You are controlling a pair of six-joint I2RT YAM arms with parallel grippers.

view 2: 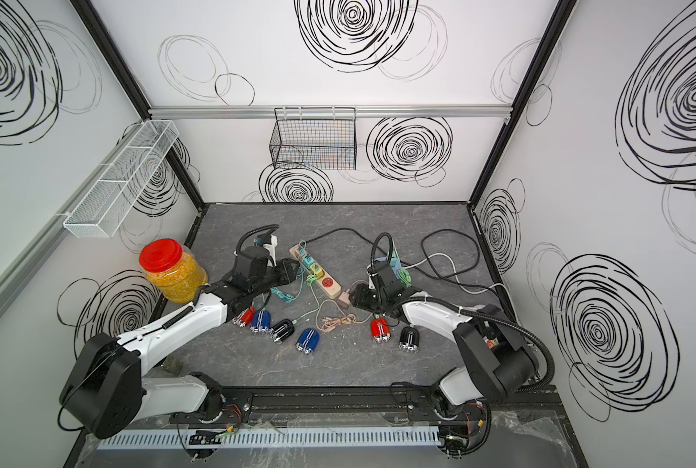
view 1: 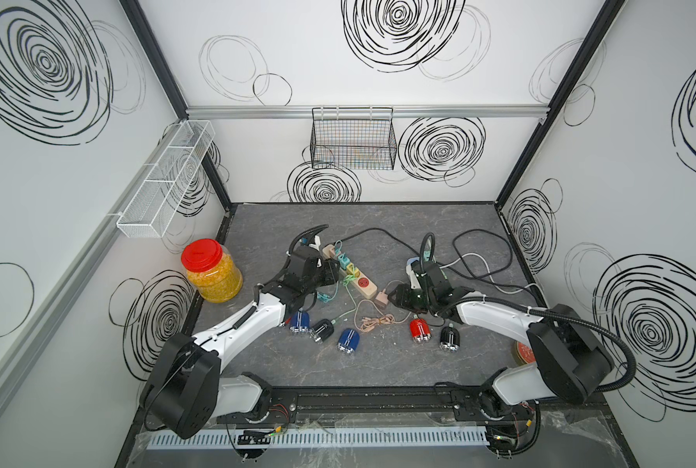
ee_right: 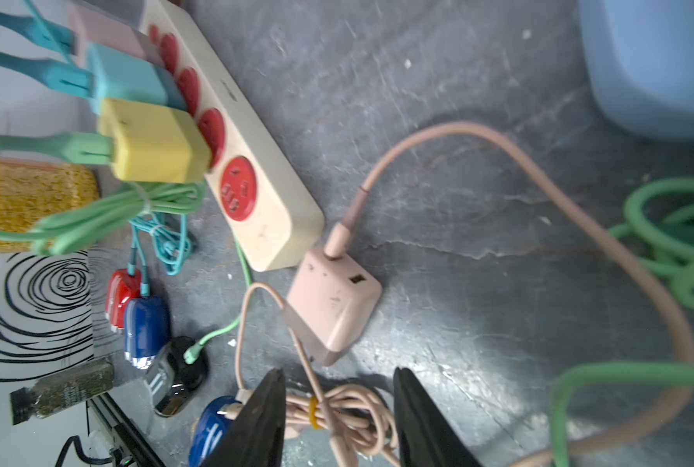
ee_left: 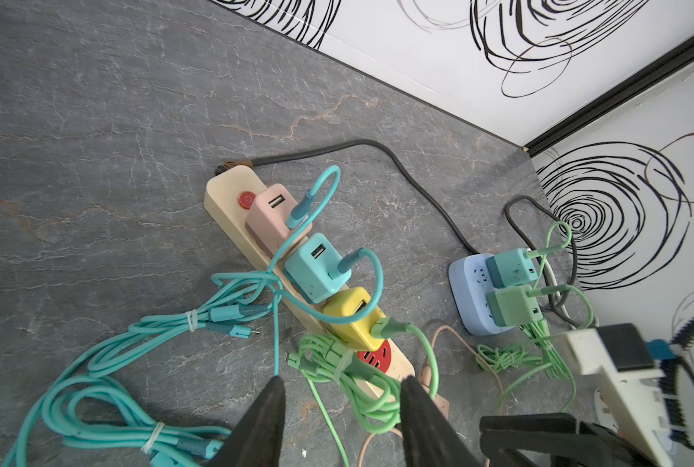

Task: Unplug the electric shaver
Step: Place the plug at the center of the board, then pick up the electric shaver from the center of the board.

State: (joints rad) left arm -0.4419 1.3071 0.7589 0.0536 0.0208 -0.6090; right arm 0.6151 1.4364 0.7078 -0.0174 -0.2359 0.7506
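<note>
Pretty cramped around the power strip [view 1: 364, 283]: teal cables [ee_left: 107, 364] and green cables [ee_left: 337, 364] heaped alongside, pink charger [ee_right: 331, 301] loose just off its end. Shavers [view 1: 348, 339] strung across the middle. Open tabletop [view 1: 297, 364] nearer the front.

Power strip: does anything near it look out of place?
Yes. A pink charger lies tipped on the table beside the end of the power strip, not plugged in; the red socket nearest it is empty.

No legible text or labels.
</note>
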